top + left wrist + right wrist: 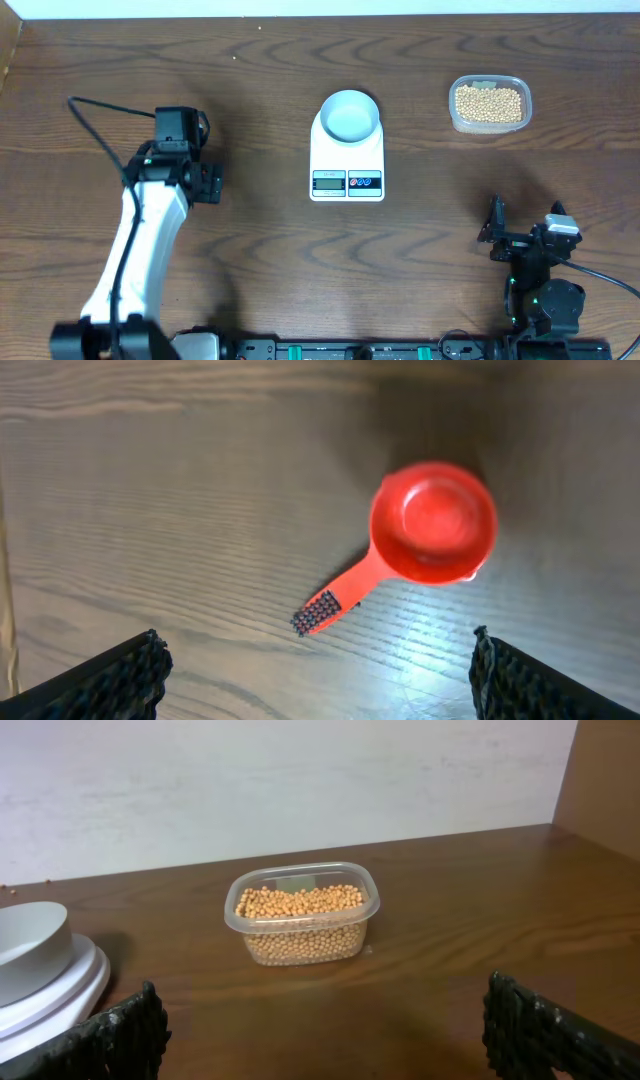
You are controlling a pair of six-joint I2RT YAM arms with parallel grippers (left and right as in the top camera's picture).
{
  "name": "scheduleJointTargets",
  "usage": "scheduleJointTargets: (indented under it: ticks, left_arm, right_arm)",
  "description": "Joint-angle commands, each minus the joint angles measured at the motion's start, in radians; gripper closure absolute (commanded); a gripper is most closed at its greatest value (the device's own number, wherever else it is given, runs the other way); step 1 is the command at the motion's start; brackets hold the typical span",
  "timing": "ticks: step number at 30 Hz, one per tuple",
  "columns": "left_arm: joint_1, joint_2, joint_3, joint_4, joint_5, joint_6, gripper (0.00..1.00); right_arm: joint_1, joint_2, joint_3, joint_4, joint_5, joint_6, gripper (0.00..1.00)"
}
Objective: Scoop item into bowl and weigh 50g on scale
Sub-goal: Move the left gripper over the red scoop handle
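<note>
A brown wooden table (250,250) fills most of the view. A small red scoop (432,525) lies flat on the wood with its round cup facing up. Its short handle ends in a dark, bumpy tip, maybe a rubber grip. A clear plastic tub (489,127) sits on the far right side of the table. A white wall (300,780) stands behind the tub.

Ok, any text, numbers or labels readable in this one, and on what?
Nothing can be read.
Scale display: too small to make out any digits.
Marks on the two buttons: too small to read.
Tub, red scoop, bowl: no writing visible.
</note>
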Motion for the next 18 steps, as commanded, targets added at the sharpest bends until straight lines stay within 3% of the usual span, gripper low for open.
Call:
scheduleJointTargets:
  ticks: [1, 8, 18]
  left_arm:
    - [0.027, 0.067, 0.023, 0.001, 0.031, 0.086, 0.02]
    - [0.095, 0.190, 0.023, 0.006, 0.045, 0.124, 0.02]
    - [0.187, 0.220, 0.023, 0.069, 0.271, 0.160, 0.02]
  right_arm:
    - [0.009, -0.007, -0.002, -0.004, 0.002, 0.008, 0.01]
    - [0.009, -0.007, -0.002, -0.004, 0.002, 0.008, 0.01]
    - [0.009, -0.007, -0.002, -0.004, 0.002, 0.009, 0.01]
